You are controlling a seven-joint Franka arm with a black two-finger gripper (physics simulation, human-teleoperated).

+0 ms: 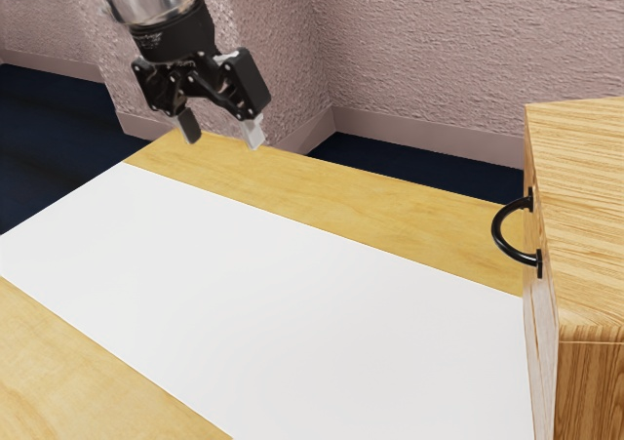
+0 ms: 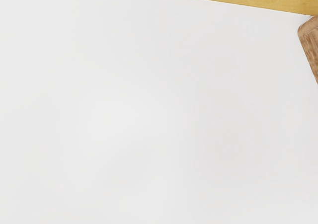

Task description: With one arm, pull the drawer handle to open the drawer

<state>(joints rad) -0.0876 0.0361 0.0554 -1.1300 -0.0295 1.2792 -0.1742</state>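
The gripper (image 1: 222, 130) hangs high at the exterior view's left, its arm cut off by the frame, jaws spread and empty, well apart from the black drawer handle (image 1: 514, 230) at the exterior view's right. The cabinet (image 1: 575, 196) bearing it is cropped and its front is seen nearly edge-on, apparently closed flush. In the wrist view, a blurred wooden corner (image 2: 310, 45) edges the white sheet (image 2: 149, 114).

No readable txt, labels, brands or nos. anywhere.
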